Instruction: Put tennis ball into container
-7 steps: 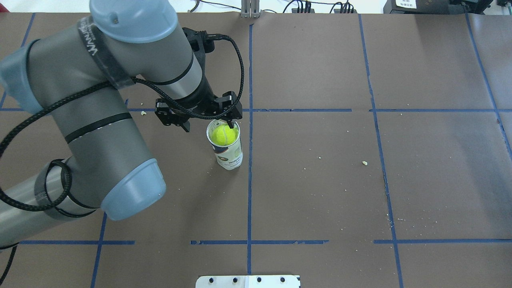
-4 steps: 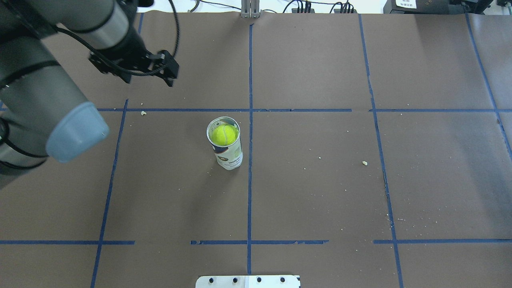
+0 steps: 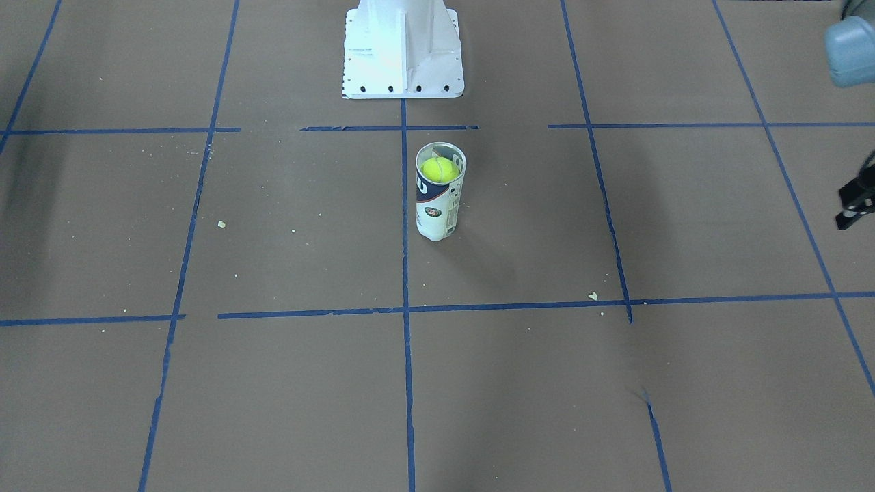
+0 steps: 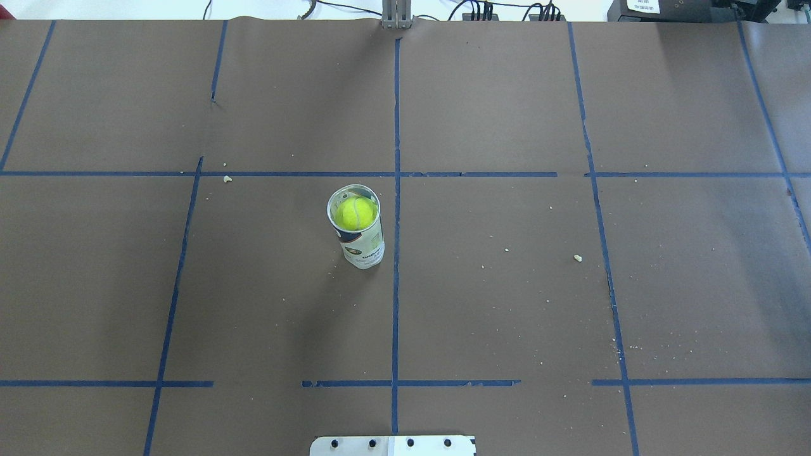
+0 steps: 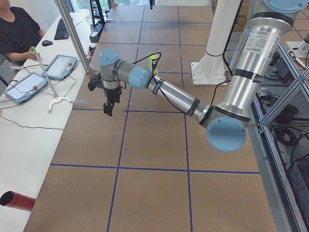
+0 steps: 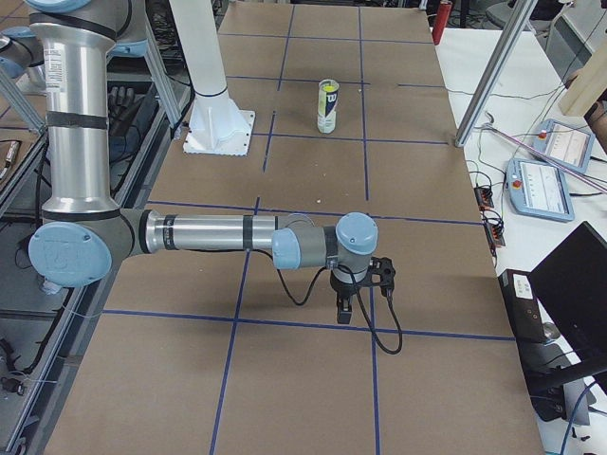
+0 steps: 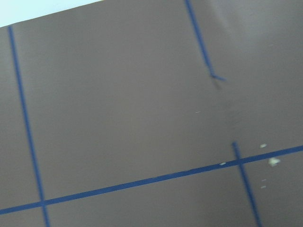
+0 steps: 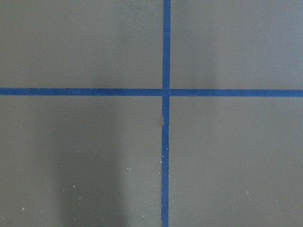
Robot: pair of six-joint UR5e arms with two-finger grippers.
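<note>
Since the tennis ball [image 4: 355, 213] sits high inside the upright container [image 4: 362, 244], mid bench [image 4: 507, 304], far from every edge, task looks done | left jaws, right jaws: well apart from it, both open | risk: left arm [image 5: 169, 94] swinging past clips the tall container, ball spills.

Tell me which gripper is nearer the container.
The left gripper: it shows at the front-facing view's edge with the container; the right gripper falls outside it.
</note>
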